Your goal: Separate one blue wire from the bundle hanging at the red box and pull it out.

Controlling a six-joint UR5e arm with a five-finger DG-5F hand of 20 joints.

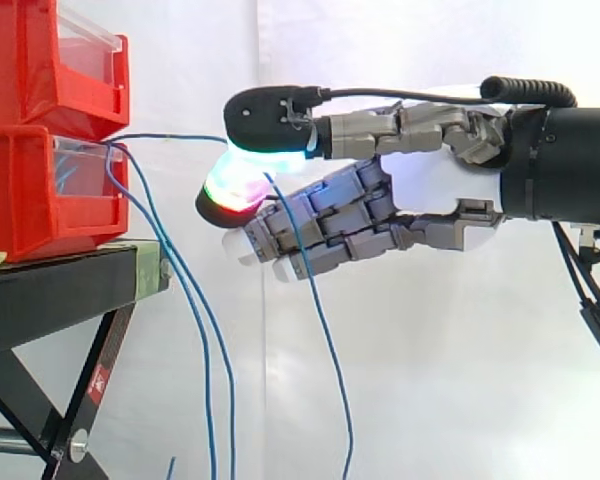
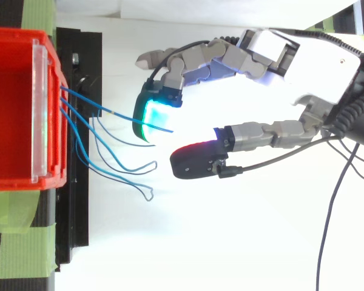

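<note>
Several blue wires hang from the front of the lower red box and droop past the stand. One blue wire is drawn out level from the box rim to my hand, which comes in from the right. It passes between two glowing pads that stand apart, then falls away below the hand. From above, that wire crosses the green-lit pad, while the other wires loop beside the red box. The hand is open around the single wire; its other fingers are curled underneath.
A second red bin sits on top of the lower one. Both rest on a black stand with crossed legs. Green tape marks the stand's surface. A white curtain hangs behind.
</note>
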